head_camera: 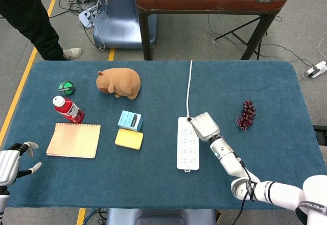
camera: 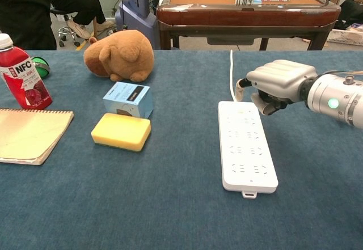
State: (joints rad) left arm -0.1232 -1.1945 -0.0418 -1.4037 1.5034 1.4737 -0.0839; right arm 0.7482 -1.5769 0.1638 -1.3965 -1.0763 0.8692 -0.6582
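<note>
Head view: right hand sits at the far right corner of the white power strip, beside where its cable leaves. Fingers curled in, nothing visibly held; whether they touch the strip is unclear from above. The strip lies lengthwise mid-tabletop, cable running to the far edge. To do this reach well, judged: come down on the strip's corner squarely, keep clear of the cable, spread the fingers before contact. Left hand hovers at the near left edge, fingers apart, holding nothing; nearest thing is the notebook. Only this view shows the grape bunch, well right of the right hand, and the left hand.

Chest view: right hand hangs just above the power strip's far right end, fingers bent under, apparently a small gap below them. That height gap is what the head view hides. The sponge and blue box lie well left, untouched.
</note>
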